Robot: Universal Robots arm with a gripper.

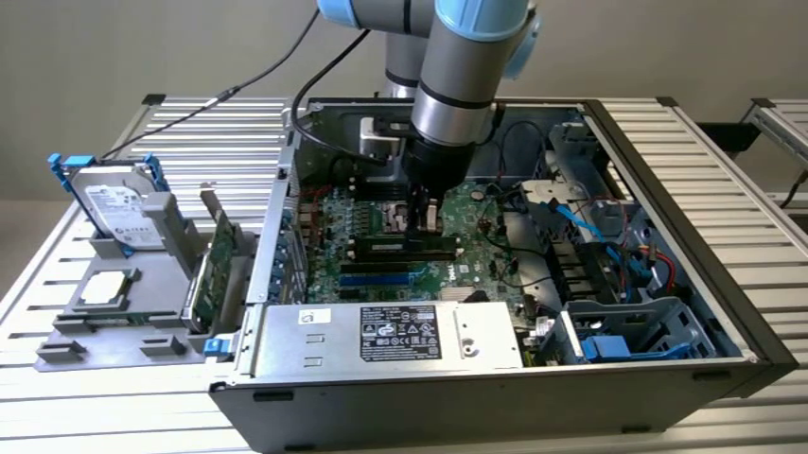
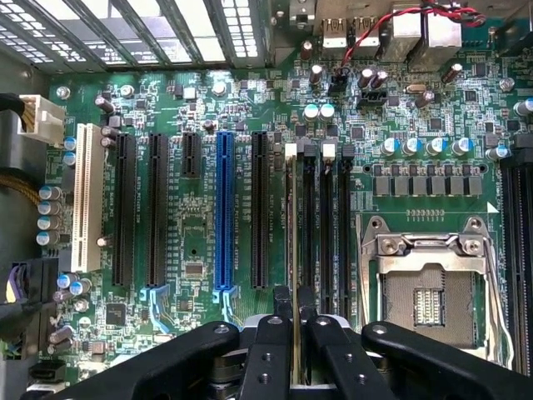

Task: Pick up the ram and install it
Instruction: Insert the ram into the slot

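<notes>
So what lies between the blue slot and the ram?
Wrist view: one long black slot, between the blue slot and the ram in the pincer.

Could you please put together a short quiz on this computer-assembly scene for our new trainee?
1. What does the end effector grip? A) a screwdriver B) the ram C) a fan
2. True or false: the hard drive stands outside the computer case, at the exterior view's left.
3. Fill in: one long expansion slot on the motherboard is coloured ____.
Key: 1 B; 2 true; 3 blue.
</notes>
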